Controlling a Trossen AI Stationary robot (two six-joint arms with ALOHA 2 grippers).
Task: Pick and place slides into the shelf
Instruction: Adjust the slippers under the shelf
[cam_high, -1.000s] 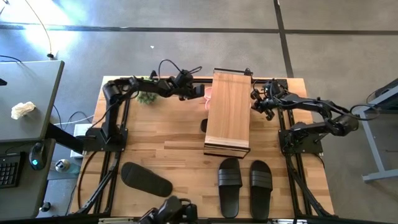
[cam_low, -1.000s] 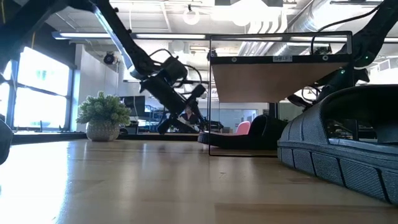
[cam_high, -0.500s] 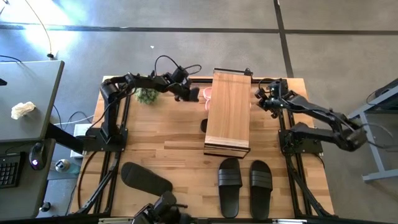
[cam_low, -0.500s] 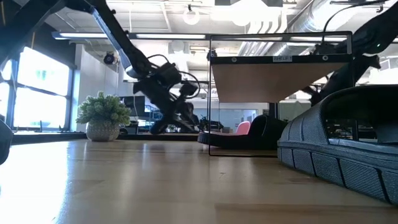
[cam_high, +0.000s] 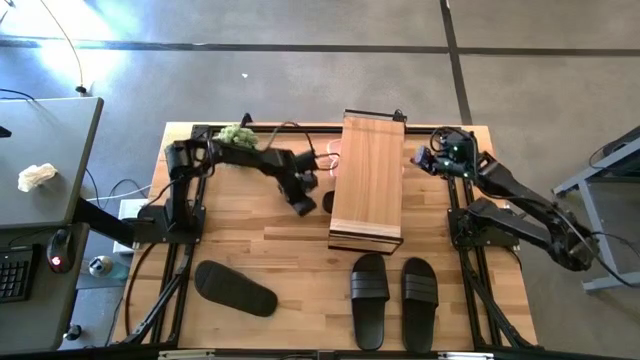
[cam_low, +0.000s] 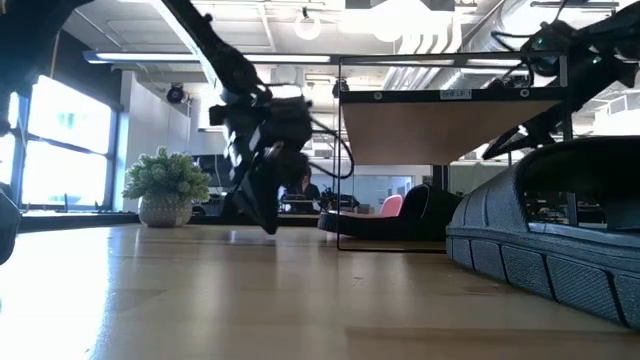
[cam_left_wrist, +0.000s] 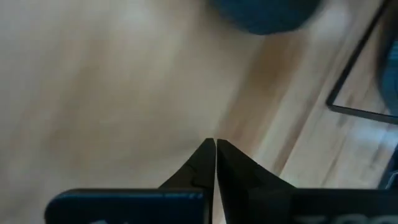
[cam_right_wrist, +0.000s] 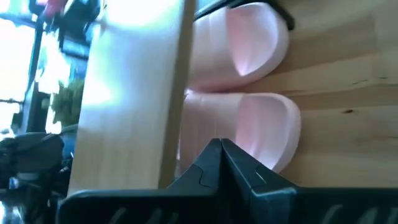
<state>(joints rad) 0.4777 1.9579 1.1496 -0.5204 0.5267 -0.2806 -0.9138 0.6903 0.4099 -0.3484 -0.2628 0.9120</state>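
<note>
The shelf (cam_high: 365, 180) stands mid-table, its light plank top on a black wire frame. Two pale pink slides (cam_right_wrist: 252, 43) (cam_right_wrist: 261, 127) lie on the table under its far end. A black slide (cam_high: 328, 200) pokes out from under its left side. Two black slides (cam_high: 370, 300) (cam_high: 420, 292) lie side by side near the front edge, and a third (cam_high: 235, 288) lies at the front left. My left gripper (cam_high: 305, 205) is shut, pointing down at bare table left of the shelf. My right gripper (cam_high: 425, 160) is shut and raised by the shelf's far right corner.
A small potted plant (cam_high: 237, 133) stands at the far left, partly behind my left arm. The black arm mounts (cam_high: 165, 225) (cam_high: 485, 225) stand on the table's left and right sides. Bare wood (cam_high: 270, 240) lies between the shelf and the front-left slide.
My left gripper has swung from the far edge beside the pink slide toward the near edge along the shelf's left side, tipped down toward the table, rolled and shut. My right gripper has risen and rolled by the shelf's far right corner, staying shut.
</note>
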